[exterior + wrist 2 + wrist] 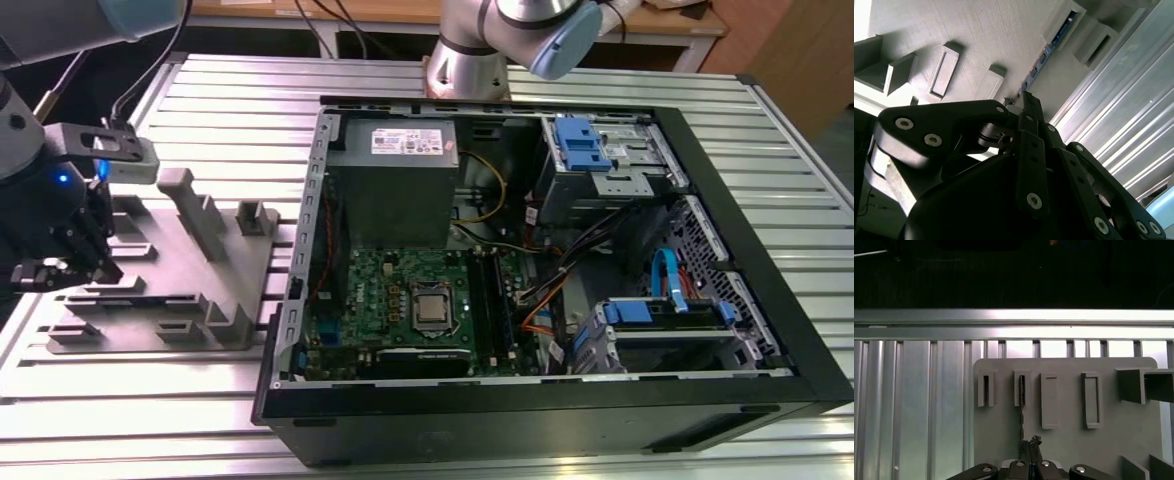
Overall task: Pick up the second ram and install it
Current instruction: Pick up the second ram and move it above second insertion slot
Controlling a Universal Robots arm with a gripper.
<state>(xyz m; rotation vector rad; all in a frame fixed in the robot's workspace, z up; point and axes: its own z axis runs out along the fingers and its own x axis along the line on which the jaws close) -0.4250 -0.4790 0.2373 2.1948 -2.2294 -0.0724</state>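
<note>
The gripper [1029, 445] has its fingers drawn together, seemingly pinching the near end of the second ram [1022, 410]. The ram stands on edge in a slot of the grey fixture [1069, 450] on the ribbed table [914, 405]. The open computer case [801, 340] sits well apart. The ram's long axis runs straight away from the fingertips

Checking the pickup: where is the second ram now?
The second ram sits in a slot of the grey fixture at the exterior view's left, with the gripper at one end.
</note>
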